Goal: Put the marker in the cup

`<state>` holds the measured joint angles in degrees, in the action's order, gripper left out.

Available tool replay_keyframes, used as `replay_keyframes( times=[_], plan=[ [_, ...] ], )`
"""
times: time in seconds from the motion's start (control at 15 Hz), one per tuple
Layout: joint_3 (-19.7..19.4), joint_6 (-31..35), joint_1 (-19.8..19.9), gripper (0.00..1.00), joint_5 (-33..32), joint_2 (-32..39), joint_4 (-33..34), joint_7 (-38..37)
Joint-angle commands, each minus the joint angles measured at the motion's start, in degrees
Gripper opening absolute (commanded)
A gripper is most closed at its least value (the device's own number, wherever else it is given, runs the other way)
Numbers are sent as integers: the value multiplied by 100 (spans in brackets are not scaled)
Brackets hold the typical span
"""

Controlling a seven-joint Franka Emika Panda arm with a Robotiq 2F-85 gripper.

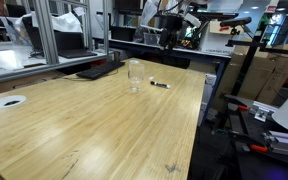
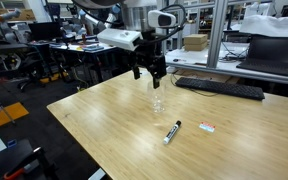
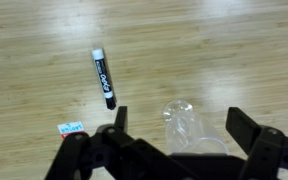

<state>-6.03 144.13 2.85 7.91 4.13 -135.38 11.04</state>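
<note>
Approach is the step in hand: the gripper (image 2: 150, 73) hangs empty above the bench (image 2: 104, 125), its jaws spread apart with nothing between them, roughly over the clear cup (image 2: 159, 101). The cup stands upright near the bench edge that carries the keyboard (image 2: 219, 88). The black marker (image 3: 104, 78) lies flat on the wood near the cup but not touching it, farther in from that edge, with a small label (image 3: 71, 127) close by.

The next move, as I judge it, calls for shifting sideways off the cup to sit over the marker, turning the jaws across its barrel (not along it) and coming down to close on its middle.

The wrist view cuts the gripper off at the frame's lower edge, and the gripper body covers the cup's lower part. The cup's outline is faint against the wood, the label's print is too small to read, and the gripper's height above the rim cannot be judged.
</note>
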Motion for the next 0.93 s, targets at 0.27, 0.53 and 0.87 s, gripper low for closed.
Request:
replay_keyframes(
  times=[0.27, 0.53, 0.87],
  plan=[
    [-283, -1238, 379, 100, -1234, 895, 898, -305],
    [-240, -1808, 411, 100, -1463, 1377, 1507, -162],
    [-158, -1871, 536, 100, -1276, 1874, 2016, 122]
  ],
)
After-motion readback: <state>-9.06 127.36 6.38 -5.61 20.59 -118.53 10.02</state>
